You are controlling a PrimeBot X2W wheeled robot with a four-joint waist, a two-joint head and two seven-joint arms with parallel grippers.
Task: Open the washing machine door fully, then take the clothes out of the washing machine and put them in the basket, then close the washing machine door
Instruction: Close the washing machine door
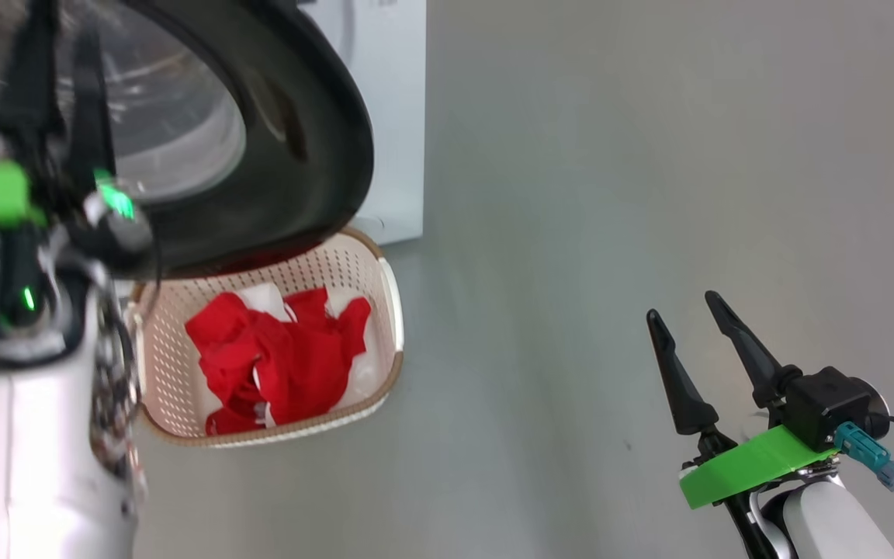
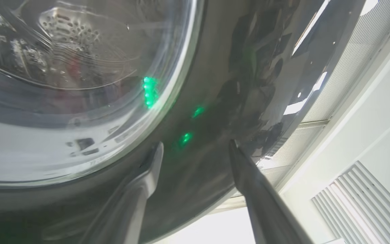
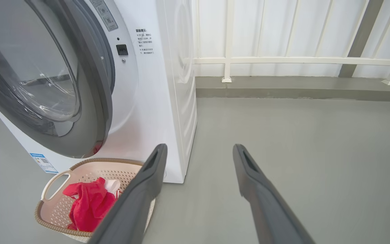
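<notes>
Left gripper (image 2: pixel 195 145): fingers spread wide, holding nothing. Washing machine door (image 2: pixel 212 78) sits dead ahead of its tips, glossy rim spanning both fingers; contact unclear. Door looks ajar, so you'd likely push forward along the fingers. Right gripper (image 1: pixel 682 305) also wide, well apart from the door. Clothes (image 1: pixel 276 357) lie in the basket (image 1: pixel 396 326), under the door.

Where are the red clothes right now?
In the head view, the clothes lie in the basket on the floor, left of centre, just under the rim of the open washing machine door.
</notes>
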